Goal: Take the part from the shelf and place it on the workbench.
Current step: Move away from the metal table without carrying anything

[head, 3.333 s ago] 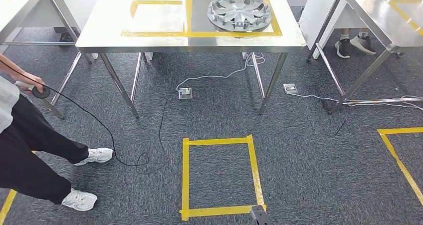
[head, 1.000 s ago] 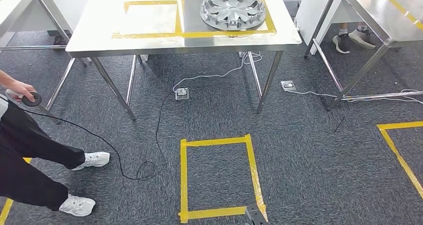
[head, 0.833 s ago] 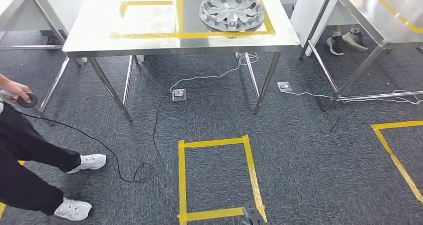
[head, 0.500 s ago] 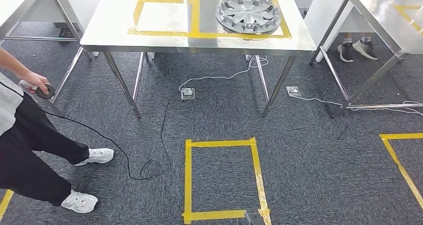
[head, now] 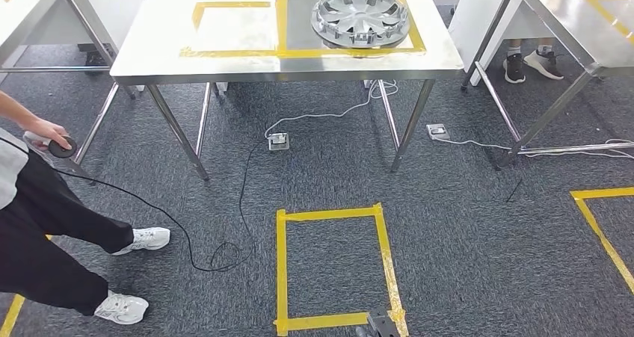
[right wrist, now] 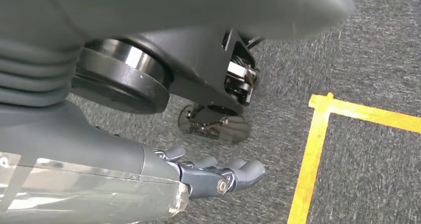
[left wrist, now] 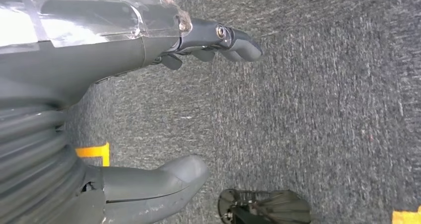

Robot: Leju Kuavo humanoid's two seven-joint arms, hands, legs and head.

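The part, a silver wheel cover (head: 360,16), lies flat on a steel table (head: 224,64) ahead of me, inside a yellow tape frame on the tabletop. Both my arms hang down over the dark carpet. In the left wrist view my left hand (left wrist: 94,65) holds nothing, its thumb (left wrist: 159,186) and fingers (left wrist: 223,40) spread well apart. In the right wrist view my right hand (right wrist: 119,169) is also empty, with its fingers (right wrist: 223,177) stretched out above the floor. Neither hand is near the wheel cover.
A person (head: 37,225) stands at the left holding a round black device (head: 61,146) on a cable that trails over the floor. A yellow tape square (head: 334,266) marks the carpet before me. A second steel table (head: 576,31) stands right, with shoes (head: 532,64) beneath it.
The whole head picture sways a little from frame to frame, so the camera has moved. The person at the left has shifted their arm slightly. The wheel cover stays put.
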